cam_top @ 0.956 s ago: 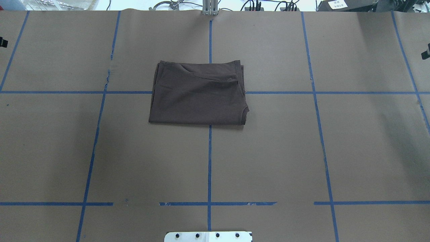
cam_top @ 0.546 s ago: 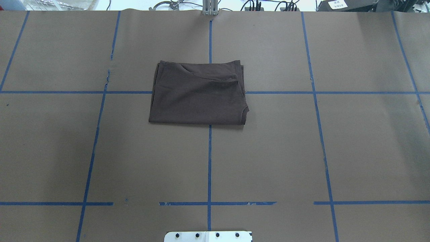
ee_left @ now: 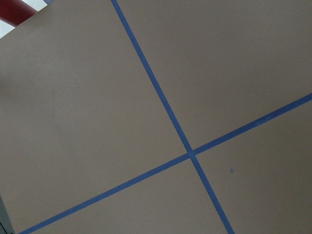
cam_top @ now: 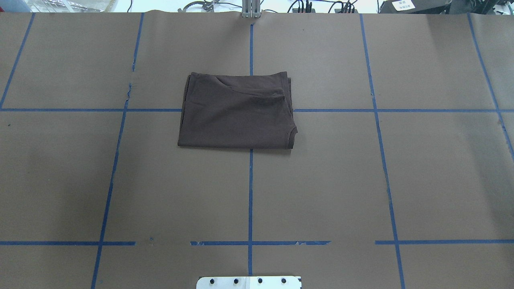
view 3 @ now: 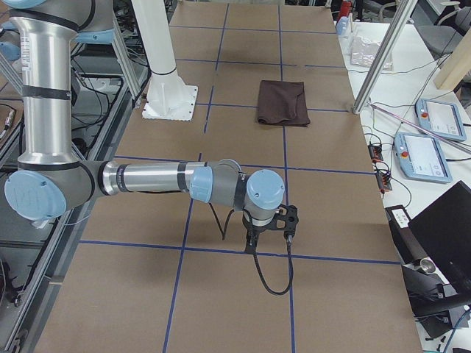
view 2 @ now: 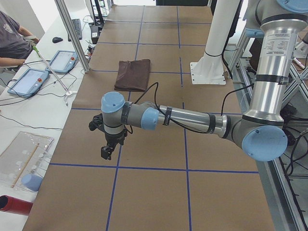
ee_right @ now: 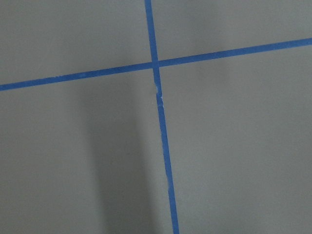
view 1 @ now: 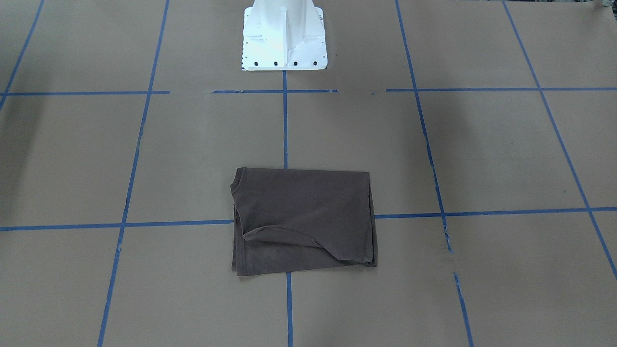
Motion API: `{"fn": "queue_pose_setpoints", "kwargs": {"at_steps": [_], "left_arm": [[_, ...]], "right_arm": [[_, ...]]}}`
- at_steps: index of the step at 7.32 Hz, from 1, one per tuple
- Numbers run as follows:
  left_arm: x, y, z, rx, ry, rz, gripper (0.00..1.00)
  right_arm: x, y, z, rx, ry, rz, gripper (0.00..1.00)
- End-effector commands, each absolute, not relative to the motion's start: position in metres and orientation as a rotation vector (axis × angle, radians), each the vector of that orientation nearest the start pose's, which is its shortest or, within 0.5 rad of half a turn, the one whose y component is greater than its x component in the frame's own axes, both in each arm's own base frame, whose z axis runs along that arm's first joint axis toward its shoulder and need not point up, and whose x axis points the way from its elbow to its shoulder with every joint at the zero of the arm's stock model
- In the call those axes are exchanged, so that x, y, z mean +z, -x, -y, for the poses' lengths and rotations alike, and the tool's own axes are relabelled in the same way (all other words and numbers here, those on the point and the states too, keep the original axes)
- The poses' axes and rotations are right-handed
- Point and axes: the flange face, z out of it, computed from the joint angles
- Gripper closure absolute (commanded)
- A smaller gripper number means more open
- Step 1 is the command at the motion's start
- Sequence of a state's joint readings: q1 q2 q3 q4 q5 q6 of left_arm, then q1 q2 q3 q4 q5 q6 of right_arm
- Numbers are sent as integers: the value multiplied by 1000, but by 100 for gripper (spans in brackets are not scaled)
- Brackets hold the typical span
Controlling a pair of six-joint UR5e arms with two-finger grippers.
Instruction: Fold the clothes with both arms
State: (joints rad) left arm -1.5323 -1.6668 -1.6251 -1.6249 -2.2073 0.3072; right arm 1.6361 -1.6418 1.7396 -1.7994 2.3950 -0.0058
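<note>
Distance separates the folded dark brown-grey cotton T-shirt (cam_top: 237, 112), flat midway along the brown papered table (cam_top: 361, 180), long side left-right, from the black left gripper (view 2: 106, 152) and right gripper (view 3: 252, 239) at opposite ends, neither nearer, jaw state untellable.

One folded T-shirt (cam_top: 237, 116); two arms (view 2: 187, 117) (view 3: 147, 179); one white pedestal (view 1: 284, 33); two tablets (view 2: 61, 60) (view 2: 29, 82)

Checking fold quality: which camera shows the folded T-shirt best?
The exterior front-facing view: the T-shirt lies large, well lit and unobstructed, its folded layers clear. The overhead view shows it whole too, but darker. Both side views show it small and far. The wrist views miss it.
</note>
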Motion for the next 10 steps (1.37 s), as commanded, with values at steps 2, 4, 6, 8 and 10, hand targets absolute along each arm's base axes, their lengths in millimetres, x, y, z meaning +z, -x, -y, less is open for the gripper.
{"fn": "queue_pose_setpoints", "kwargs": {"at_steps": [2,4,6,8,10], "left_arm": [[591,53,544,391,-270,-607,0],[600,52,535,386,-253,-620,0],[602,52,534,383,-249,-624,0],[618,48,521,370,-219,-691,0],[644,48,498,354,-173,-699,0]], "right_arm": [[653,-67,461,52,111,757,0],[663,-62,462,53,98,832,0],[660,-62,461,55,95,855,0],[656,-61,463,52,87,874,0],[655,-62,464,52,84,874,0]]}}
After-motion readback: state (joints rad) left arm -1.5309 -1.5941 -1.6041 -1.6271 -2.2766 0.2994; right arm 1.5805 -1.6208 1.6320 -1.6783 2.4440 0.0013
